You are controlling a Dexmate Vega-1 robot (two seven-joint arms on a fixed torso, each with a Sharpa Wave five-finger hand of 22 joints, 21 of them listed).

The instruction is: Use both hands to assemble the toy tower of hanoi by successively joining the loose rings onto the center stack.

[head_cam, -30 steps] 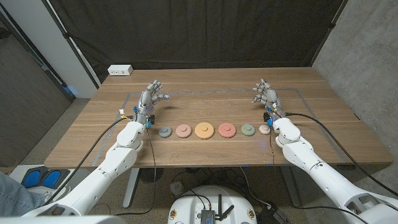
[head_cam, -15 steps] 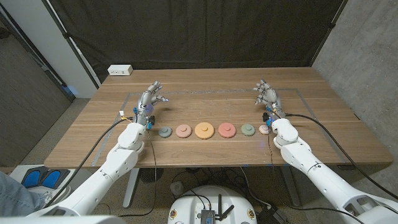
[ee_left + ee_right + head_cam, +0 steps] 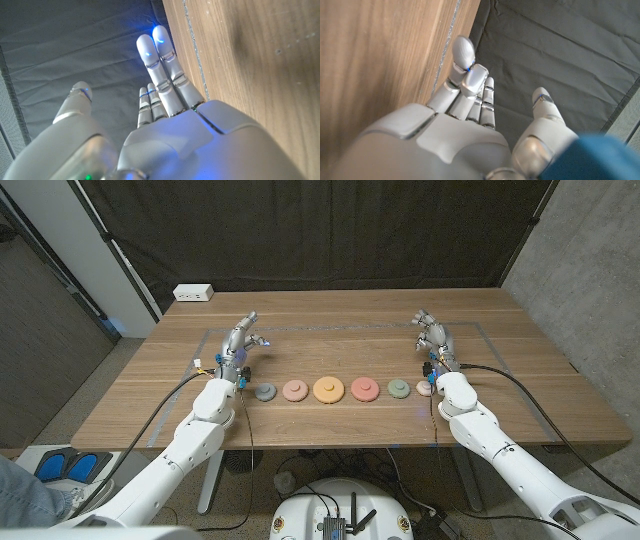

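Both hands hold nothing, fingers fairly straight and loosely spread: the left hand (image 3: 239, 344) and right hand (image 3: 432, 336) are held above the table (image 3: 330, 330); the row of rings (image 3: 345, 389) lies nearer the robot than the fingers, between the two wrists. Likely risks: a forearm sweeping the grey ring (image 3: 265, 392) or the small pink ring (image 3: 425, 389) while pulling back; picking rings out of size order; both hands meeting at the orange ring (image 3: 328, 389).

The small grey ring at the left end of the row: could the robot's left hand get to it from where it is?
Probably yes. The small grey ring lies just beside the left hand's forearm, with bare wooden table between, and that hand holds nothing.
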